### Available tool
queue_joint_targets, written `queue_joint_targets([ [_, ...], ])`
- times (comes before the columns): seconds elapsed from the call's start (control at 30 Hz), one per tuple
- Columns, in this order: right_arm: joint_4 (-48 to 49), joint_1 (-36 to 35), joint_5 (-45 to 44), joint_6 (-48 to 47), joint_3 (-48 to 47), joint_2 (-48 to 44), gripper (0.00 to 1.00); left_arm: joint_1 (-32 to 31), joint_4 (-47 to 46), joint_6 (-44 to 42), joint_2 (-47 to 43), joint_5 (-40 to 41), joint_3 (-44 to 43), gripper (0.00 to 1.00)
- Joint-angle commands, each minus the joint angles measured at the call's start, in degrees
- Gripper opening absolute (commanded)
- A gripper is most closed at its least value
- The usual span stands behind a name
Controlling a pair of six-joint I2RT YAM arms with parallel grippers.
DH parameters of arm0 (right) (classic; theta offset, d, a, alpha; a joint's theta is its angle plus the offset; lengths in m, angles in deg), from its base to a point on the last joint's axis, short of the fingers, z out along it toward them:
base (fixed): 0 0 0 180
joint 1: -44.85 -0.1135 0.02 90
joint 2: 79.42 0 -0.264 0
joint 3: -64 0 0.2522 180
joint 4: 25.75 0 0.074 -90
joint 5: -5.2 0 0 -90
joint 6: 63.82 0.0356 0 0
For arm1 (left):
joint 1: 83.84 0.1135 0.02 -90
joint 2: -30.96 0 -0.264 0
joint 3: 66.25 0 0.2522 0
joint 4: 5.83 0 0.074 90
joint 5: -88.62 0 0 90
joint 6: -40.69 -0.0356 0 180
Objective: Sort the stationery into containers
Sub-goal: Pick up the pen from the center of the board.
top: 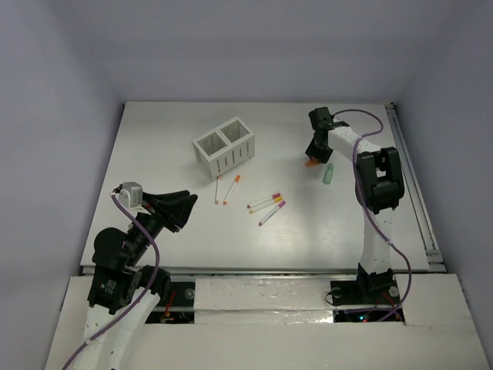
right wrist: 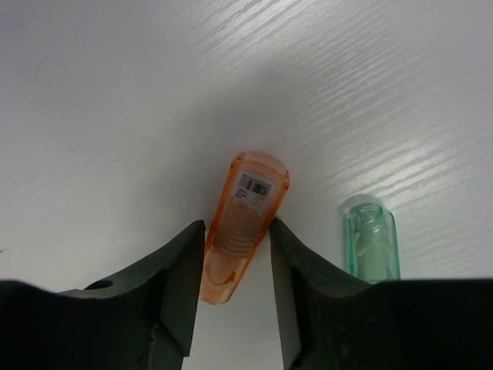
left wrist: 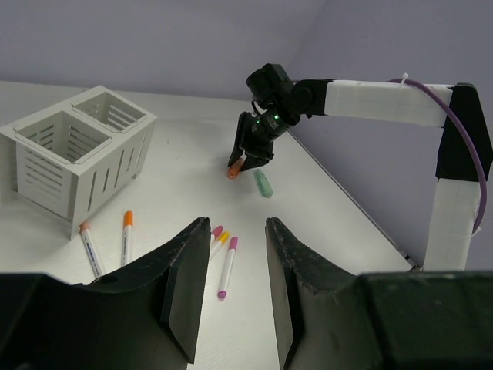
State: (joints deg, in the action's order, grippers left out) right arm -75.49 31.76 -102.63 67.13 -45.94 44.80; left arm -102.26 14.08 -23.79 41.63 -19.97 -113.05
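Note:
Five white marker pens lie on the table: two orange-capped ones [top: 219, 189] [top: 232, 189] in front of the white two-compartment organiser [top: 224, 146], and three with magenta and yellow caps [top: 266, 206] to the right. My left gripper [top: 189, 202] is open and empty, hovering left of the pens; its view shows the organiser [left wrist: 77, 158] and the pens [left wrist: 227, 267]. My right gripper [top: 311, 160] is down at the table's far right, its fingers closing on a translucent orange stationery piece [right wrist: 243, 220].
A translucent green piece [top: 329, 174] lies just right of the orange one, beside my right gripper's finger [right wrist: 371, 239]. The table's right edge has a rail [top: 412, 185]. Both organiser compartments look empty in the left wrist view.

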Motion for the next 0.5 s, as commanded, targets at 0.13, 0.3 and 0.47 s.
queue_joint_targets([
  [0.13,1.61,0.43,1.04,1.24,-0.42,0.32,0.14,-0.31,-1.67,-0.47,-0.83,0.05,-0.71,0.32],
  [0.3,10.23,-1.59,2.97,-0.95,4.68,-9.15,0.1,-0.31,-1.76,-0.38,-0.75,0.13,-0.71,0.32],
  [0.47,15.33,-10.46,3.14,-4.73,-0.38,-14.97,0.11,-0.31,-1.76,-0.38,-0.66,0.31,-0.71,0.32],
])
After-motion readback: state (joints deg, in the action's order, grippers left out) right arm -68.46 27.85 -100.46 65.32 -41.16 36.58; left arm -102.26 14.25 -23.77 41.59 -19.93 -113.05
